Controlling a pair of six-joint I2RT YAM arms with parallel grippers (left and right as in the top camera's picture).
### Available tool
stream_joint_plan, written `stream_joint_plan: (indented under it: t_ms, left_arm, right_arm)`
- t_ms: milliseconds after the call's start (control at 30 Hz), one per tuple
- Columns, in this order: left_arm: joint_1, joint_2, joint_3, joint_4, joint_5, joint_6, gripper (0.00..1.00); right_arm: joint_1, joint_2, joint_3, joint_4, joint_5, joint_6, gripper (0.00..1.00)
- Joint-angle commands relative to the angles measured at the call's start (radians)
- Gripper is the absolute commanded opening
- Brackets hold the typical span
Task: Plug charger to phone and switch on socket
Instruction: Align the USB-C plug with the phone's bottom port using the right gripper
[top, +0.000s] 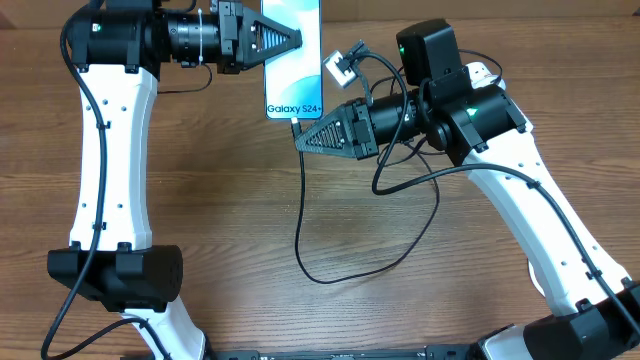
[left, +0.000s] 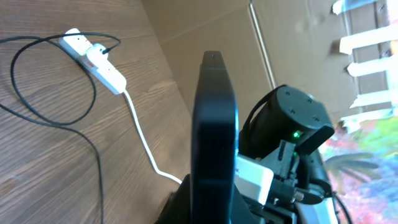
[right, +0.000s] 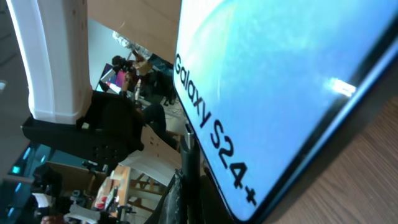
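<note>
Holding phone (top: 293, 55) up off the surface (top: 220, 200), L tool (top: 285, 40) is clamped on its front and back faces; it's slim, stiff, glass-faced and prob. slick. R tool (top: 300, 140) looks pinched on charger (top: 297, 210) just behind the tip, at phone's bottom edge; cable is light and floppy. Socket (left: 96, 59) lies well apart, w/ open wood around it.

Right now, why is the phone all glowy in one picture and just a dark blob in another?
Right wrist: the phone is close, its lit screen fills about the right half of the frame, with a white glare spot. Left wrist: only its dark edge shows, blurred; the socket beyond looks sharper. Overhead: crisp, evenly lit.
</note>
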Motion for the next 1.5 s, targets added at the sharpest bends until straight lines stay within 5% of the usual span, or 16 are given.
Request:
stream_joint_plan:
  t_ms: [0, 200, 1467]
  left_arm:
    - [0.001, -0.009, 0.007, 0.039, 0.053, -0.122, 0.04]
    - [0.008, -0.009, 0.007, 0.109, 0.051, -0.229, 0.04]
    - [0.047, -0.009, 0.007, 0.108, 0.072, -0.288, 0.04]
  right_arm:
    - [0.005, -0.026, 0.014, 0.006, -0.015, 0.034, 0.04]
    - [0.005, -0.026, 0.014, 0.032, -0.016, 0.084, 0.04]
    - [-0.023, -0.026, 0.014, 0.134, -0.06, 0.188, 0.04]
